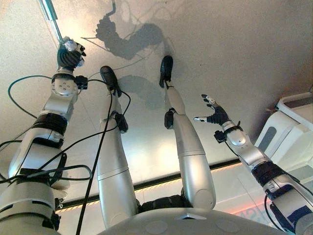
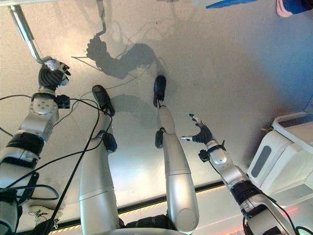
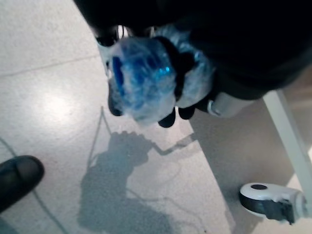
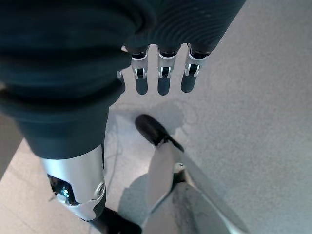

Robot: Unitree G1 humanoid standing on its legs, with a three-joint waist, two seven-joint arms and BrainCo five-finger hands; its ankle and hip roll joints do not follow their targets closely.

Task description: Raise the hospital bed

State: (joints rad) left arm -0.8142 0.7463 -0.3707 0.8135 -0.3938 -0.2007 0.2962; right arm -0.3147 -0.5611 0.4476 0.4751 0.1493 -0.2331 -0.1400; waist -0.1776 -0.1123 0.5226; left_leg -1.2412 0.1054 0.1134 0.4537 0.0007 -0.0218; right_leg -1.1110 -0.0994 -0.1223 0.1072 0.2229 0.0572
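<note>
A silver crank rod (image 1: 50, 14) of the bed reaches down from the upper left over the pale floor. My left hand (image 1: 70, 54) is shut on its lower end, fingers curled round the grip. In the left wrist view the grip (image 3: 141, 78) looks wrapped in bluish clear plastic, with dark fingertips (image 3: 166, 119) closed round it. Off to the right, my right hand (image 1: 215, 115) hangs in the air with fingers (image 4: 163, 80) straight and spread, holding nothing.
A white cabinet-like unit (image 1: 288, 127) stands at the right edge. A white bed leg (image 3: 292, 136) with a caster wheel (image 3: 273, 200) is close to my left hand. A dark strip (image 1: 161, 181) crosses the floor below.
</note>
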